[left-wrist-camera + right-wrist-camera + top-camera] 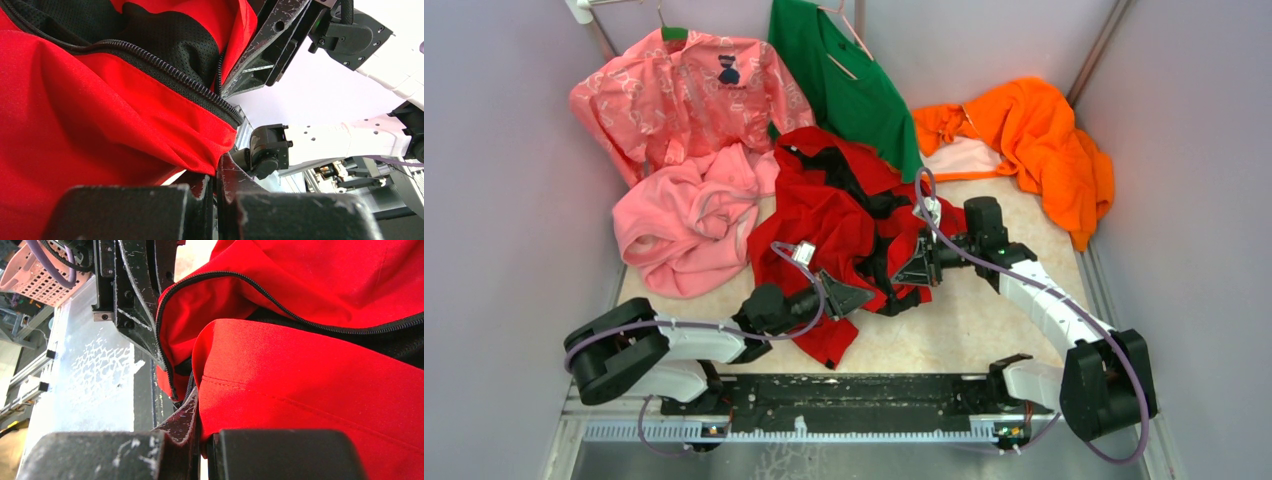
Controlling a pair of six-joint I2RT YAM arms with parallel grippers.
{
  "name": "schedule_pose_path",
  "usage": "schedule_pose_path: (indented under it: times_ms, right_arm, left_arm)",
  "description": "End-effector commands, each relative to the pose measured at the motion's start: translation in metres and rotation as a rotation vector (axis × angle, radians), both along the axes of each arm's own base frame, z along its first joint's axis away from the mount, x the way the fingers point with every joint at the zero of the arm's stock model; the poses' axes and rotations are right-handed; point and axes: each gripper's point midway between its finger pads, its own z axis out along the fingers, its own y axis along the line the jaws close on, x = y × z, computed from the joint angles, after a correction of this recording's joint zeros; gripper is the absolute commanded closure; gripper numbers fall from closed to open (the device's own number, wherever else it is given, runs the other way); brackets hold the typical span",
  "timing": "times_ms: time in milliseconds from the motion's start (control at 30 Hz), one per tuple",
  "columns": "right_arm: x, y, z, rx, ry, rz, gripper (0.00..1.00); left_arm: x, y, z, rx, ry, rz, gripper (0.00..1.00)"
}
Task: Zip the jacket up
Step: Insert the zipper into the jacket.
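Observation:
The red jacket (824, 210) lies crumpled in the middle of the table, front open and its dark lining showing. Its near hem is lifted between both grippers. My left gripper (859, 297) is shut on the jacket's lower corner (220, 150), just below the end of the dark zipper (165, 67). My right gripper (914, 270) faces it from the right, shut on the other front edge (220, 390), where the zipper teeth (280, 305) run along the fabric. The two grippers are close together; the right one's fingers (260, 60) show in the left wrist view. The slider is not visible.
A pink fleece (689, 220) lies left of the jacket. A pink patterned shirt (684, 100) and a green shirt (844, 80) hang at the back. An orange garment (1034, 140) lies at the back right. Walls close both sides; a metal rail (824, 410) runs along the near edge.

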Motion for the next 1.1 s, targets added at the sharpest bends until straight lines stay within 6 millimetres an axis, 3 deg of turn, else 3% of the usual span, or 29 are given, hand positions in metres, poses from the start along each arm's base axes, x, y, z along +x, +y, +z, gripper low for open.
schedule_pose_path:
  times_ms: [0, 1067]
  right_arm:
    - [0.004, 0.002, 0.019, 0.046, -0.082, 0.021, 1.00]
    - [0.007, 0.002, 0.019, 0.050, -0.064, -0.004, 1.00]
  left_arm:
    - [-0.002, 0.001, 0.011, -0.044, -0.015, 0.003, 1.00]
    - [-0.005, -0.010, 0.004, -0.046, 0.014, -0.001, 1.00]
